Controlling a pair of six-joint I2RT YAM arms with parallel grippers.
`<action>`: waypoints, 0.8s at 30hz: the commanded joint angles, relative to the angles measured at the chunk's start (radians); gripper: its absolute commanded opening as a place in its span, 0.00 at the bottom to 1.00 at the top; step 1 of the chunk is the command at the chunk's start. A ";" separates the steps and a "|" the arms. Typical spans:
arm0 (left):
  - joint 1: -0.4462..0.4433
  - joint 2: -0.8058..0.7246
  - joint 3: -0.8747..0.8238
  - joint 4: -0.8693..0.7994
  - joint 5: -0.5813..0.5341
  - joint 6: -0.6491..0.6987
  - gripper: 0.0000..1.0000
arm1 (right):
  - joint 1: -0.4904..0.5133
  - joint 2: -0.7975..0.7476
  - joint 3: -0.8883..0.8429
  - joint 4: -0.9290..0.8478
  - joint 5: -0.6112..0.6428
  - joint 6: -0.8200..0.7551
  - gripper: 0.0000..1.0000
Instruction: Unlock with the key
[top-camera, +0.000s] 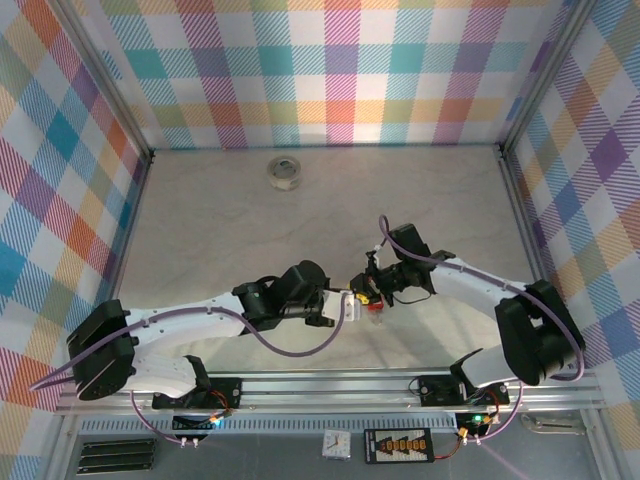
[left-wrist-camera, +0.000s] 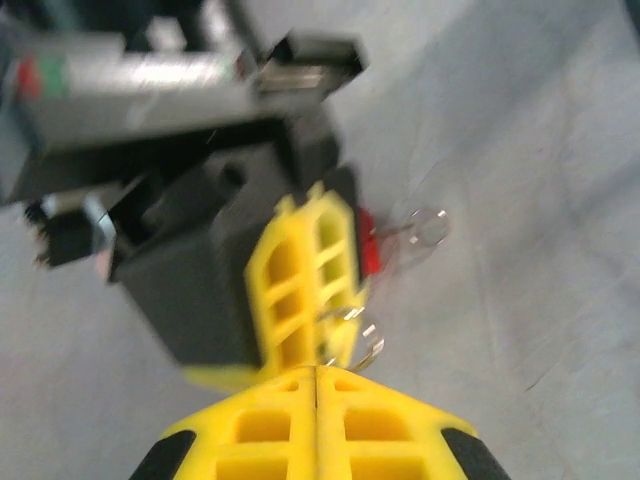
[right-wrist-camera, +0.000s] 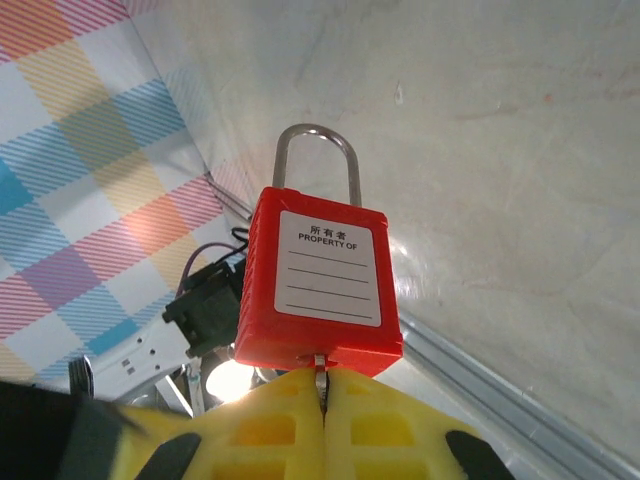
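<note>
Right wrist view sets the padlock (right-wrist-camera: 320, 285) straight ahead of the right gripper (right-wrist-camera: 322, 385), which pinches its key (right-wrist-camera: 319, 366), shackle (right-wrist-camera: 315, 150) pointing away; left gripper (left-wrist-camera: 317, 380) pressed together.

left gripper (left-wrist-camera: 318, 378) at near edge, yellow fingers pressed flat together, seam closed. just past the tips: right gripper finger (left-wrist-camera: 300, 285), yellow, on a black body. sliver of red padlock (left-wrist-camera: 368, 245) on its right side. two key rings (left-wrist-camera: 425, 228) right of that, one near the left tips. grey table (left-wrist-camera: 540, 150) behind, whole frame blurred
</note>
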 joint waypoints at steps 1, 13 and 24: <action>-0.015 0.006 0.030 0.045 0.078 -0.029 0.00 | -0.019 0.027 -0.007 0.091 0.003 -0.009 0.00; 0.104 -0.231 -0.051 0.060 0.077 -0.298 0.75 | -0.053 -0.046 -0.005 0.016 0.021 -0.077 0.00; 0.213 -0.387 0.093 -0.197 -0.139 -1.175 0.92 | -0.057 -0.194 0.041 -0.062 0.121 -0.229 0.00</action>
